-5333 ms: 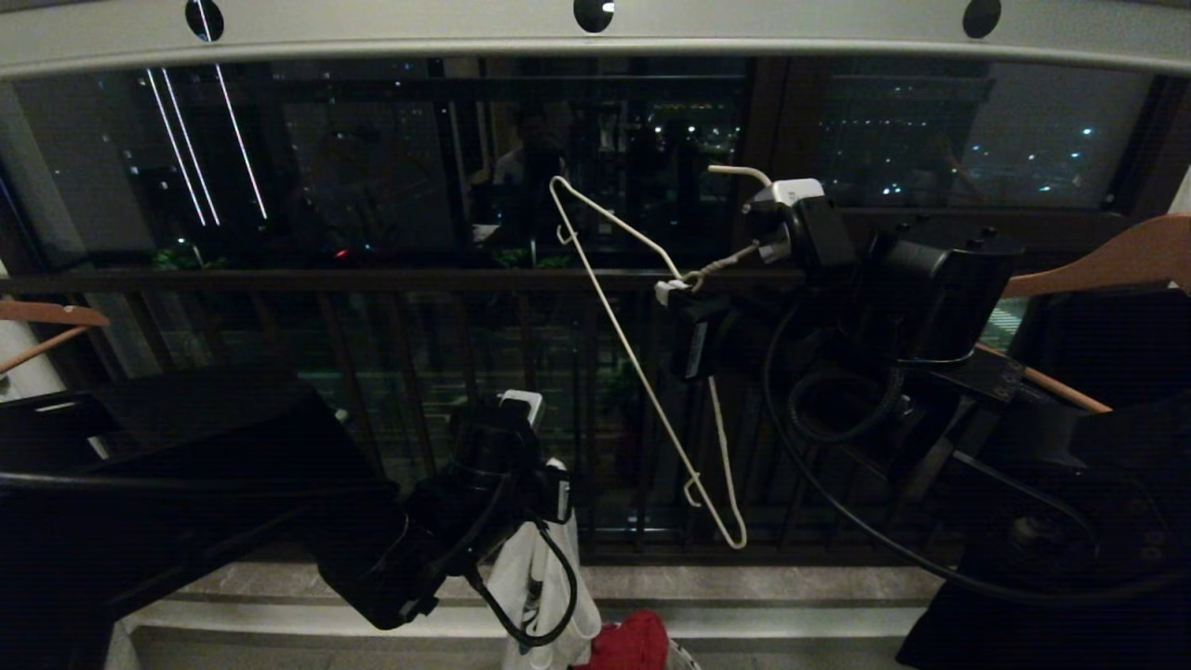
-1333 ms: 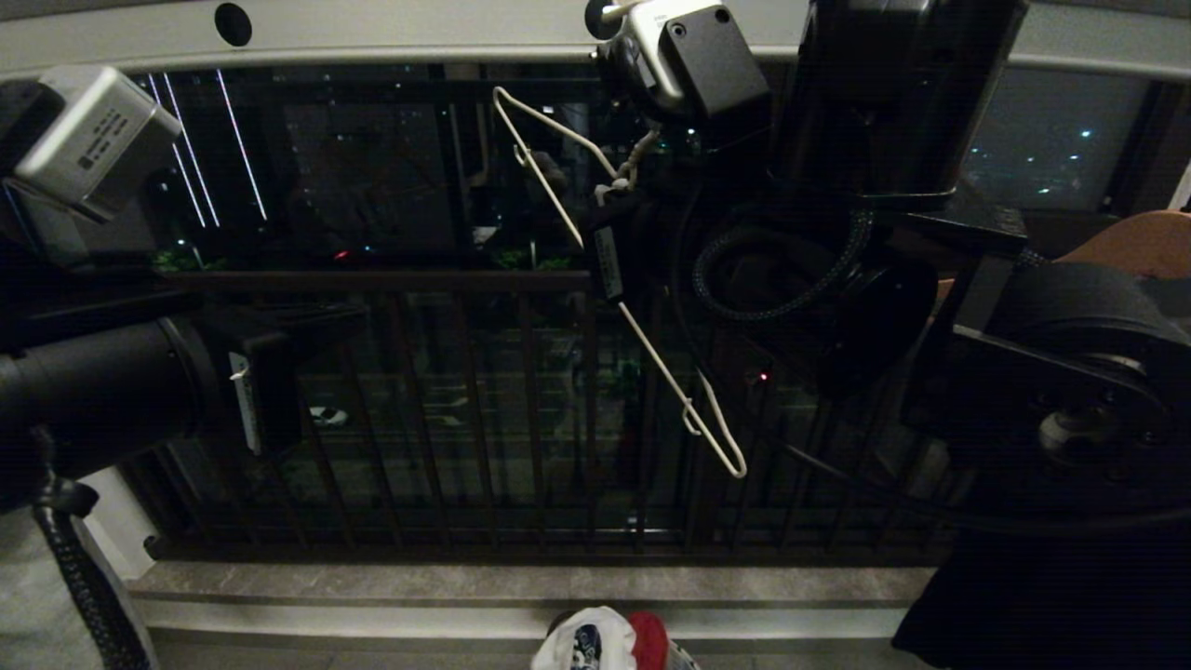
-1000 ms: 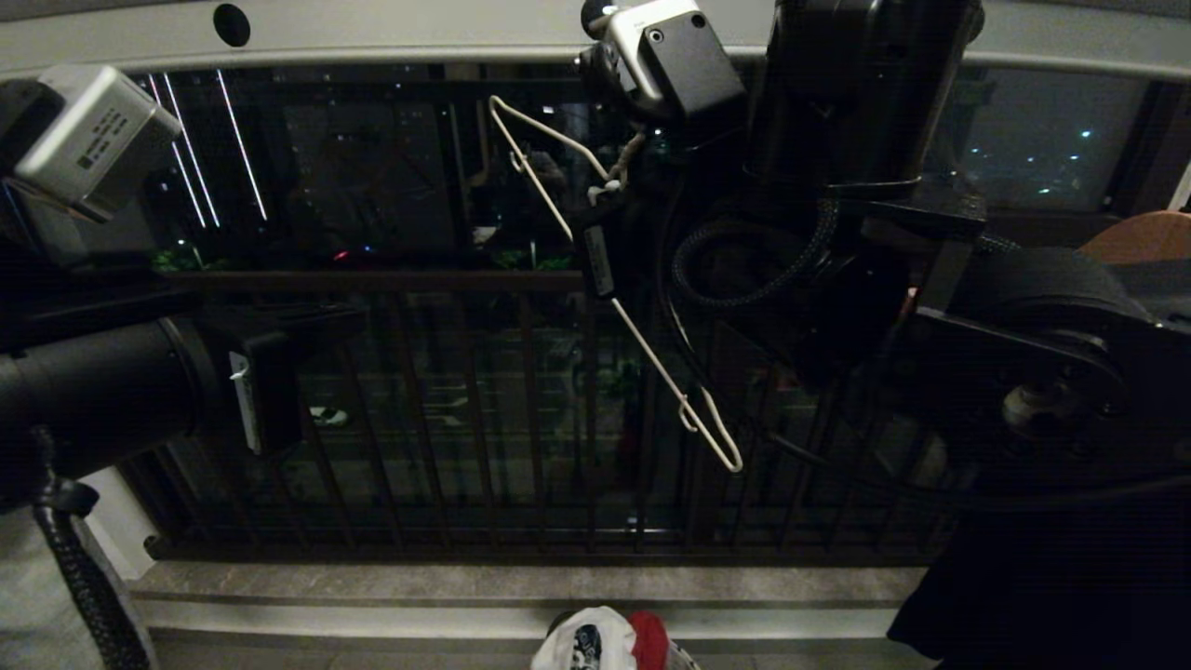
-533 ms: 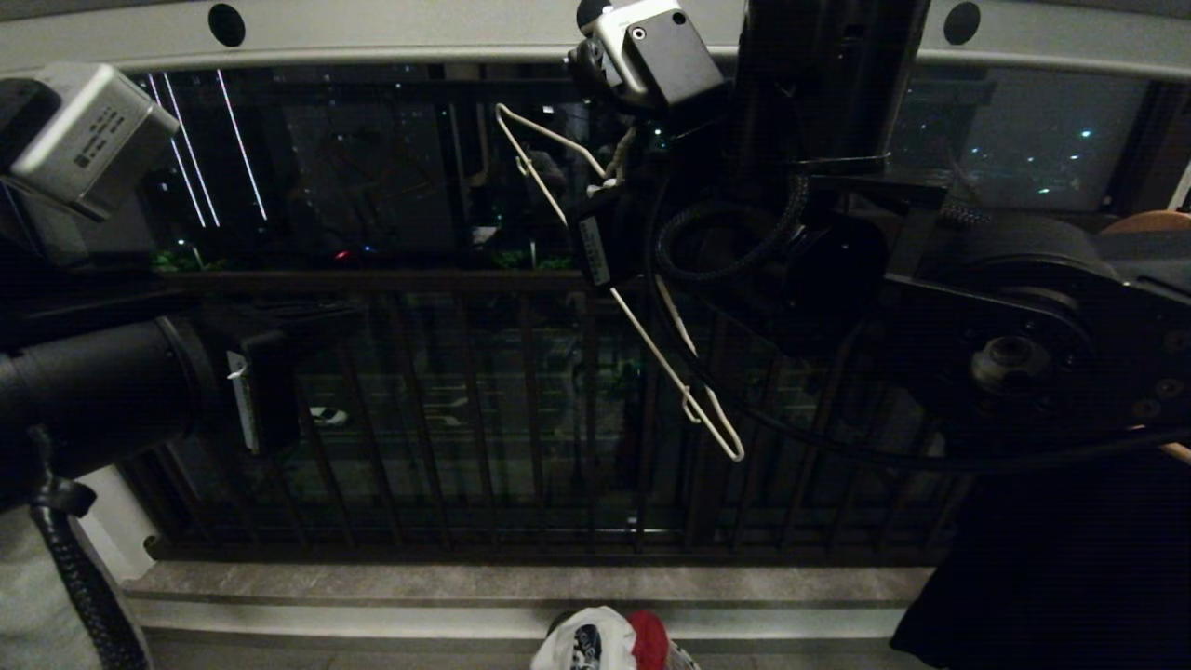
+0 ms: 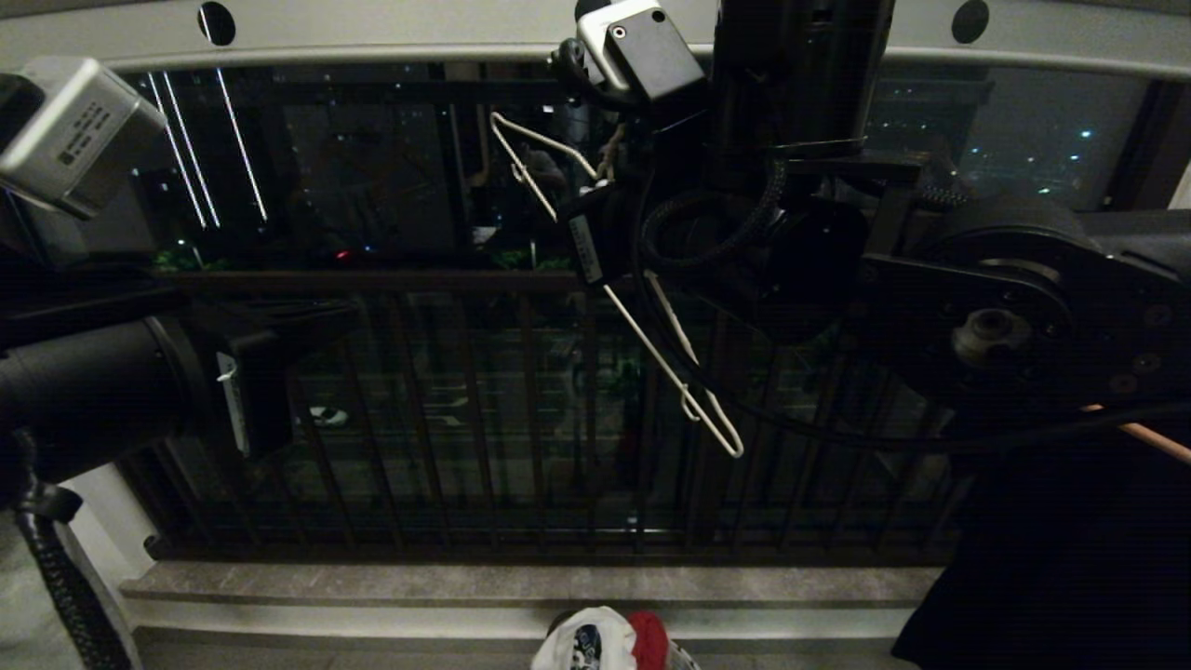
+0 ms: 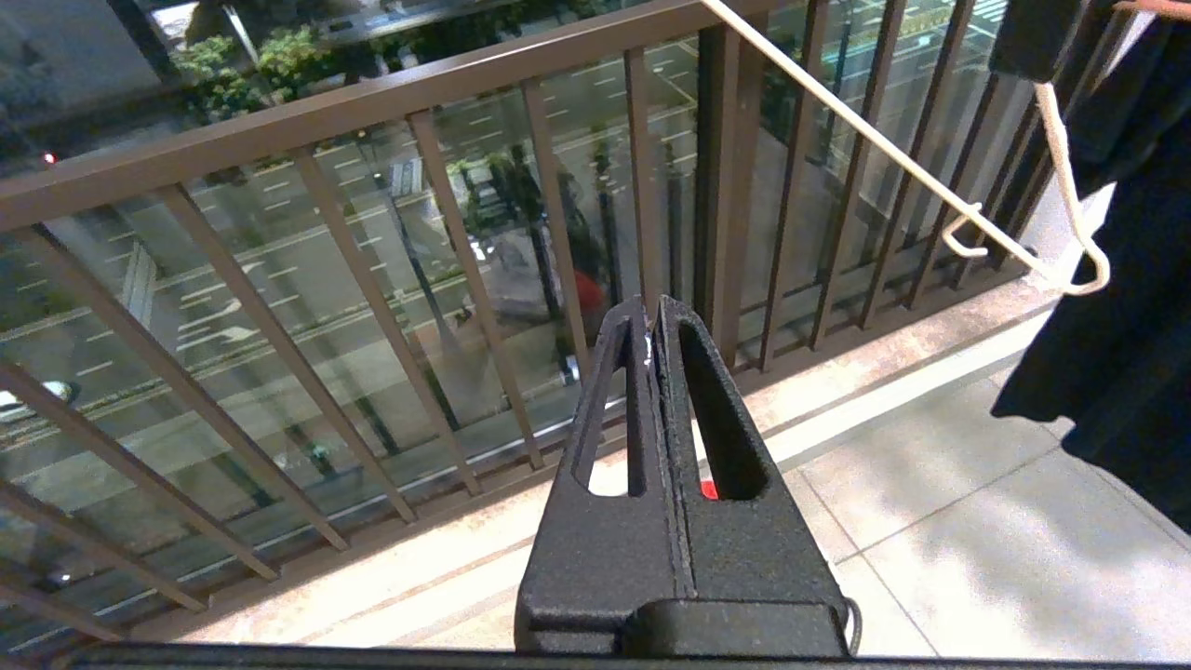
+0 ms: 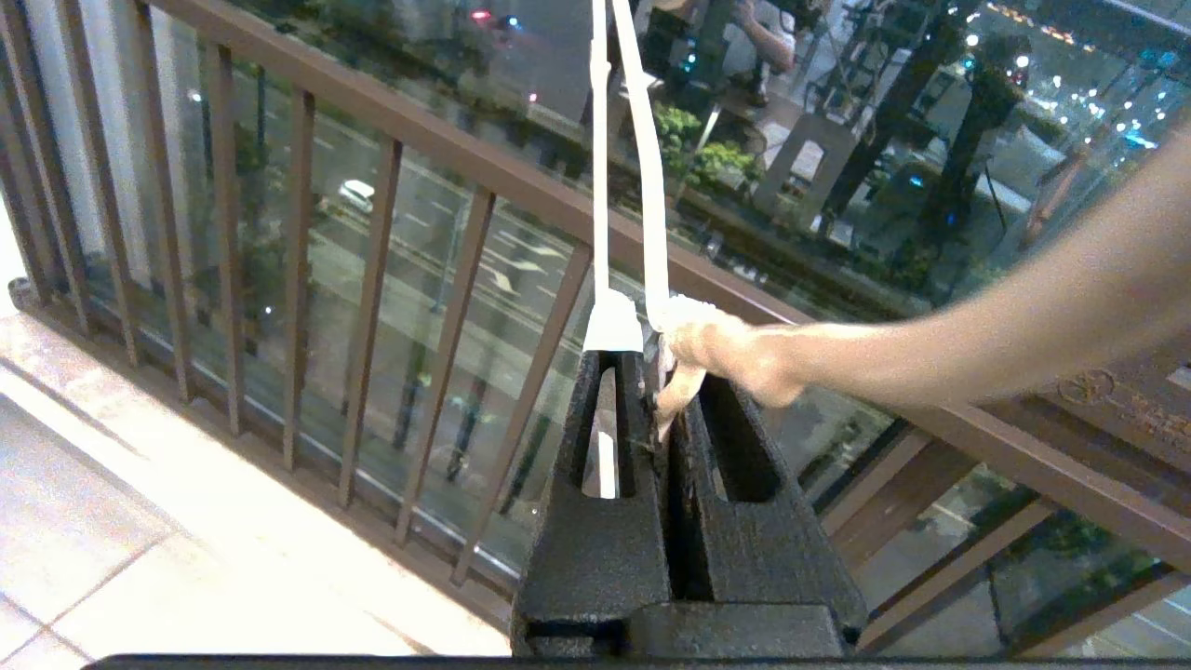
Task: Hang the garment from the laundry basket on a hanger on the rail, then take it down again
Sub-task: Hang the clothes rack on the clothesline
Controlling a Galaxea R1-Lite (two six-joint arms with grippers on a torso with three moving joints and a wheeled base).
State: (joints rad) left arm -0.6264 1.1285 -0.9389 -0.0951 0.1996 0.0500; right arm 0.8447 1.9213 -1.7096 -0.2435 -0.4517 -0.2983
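The white wire hanger (image 5: 651,358) hangs slanted under the pale grey rail (image 5: 372,33), one corner up at the left and the other low at the right. My right gripper (image 5: 595,197) is shut on its twisted neck (image 7: 670,321); the hook is hidden behind the wrist. Two wires (image 7: 625,140) run away from the jaws. The hanger is bare. The white garment (image 5: 582,642) with its blue graphic lies in the laundry basket (image 5: 687,659) at the bottom edge. At the left my left gripper (image 5: 233,391) (image 6: 651,321) is shut and empty.
A dark brown balustrade (image 5: 419,279) stands behind, above a stone sill (image 5: 372,582). A large black garment (image 5: 1051,577) hangs at the right on a wooden hanger (image 5: 1149,440). A red cloth (image 5: 649,642) lies beside the white garment.
Five seconds ago my left gripper held the white garment low; it has since risen empty and the garment lies in the basket. The right arm lifted the hanger toward the rail, edging left lately.
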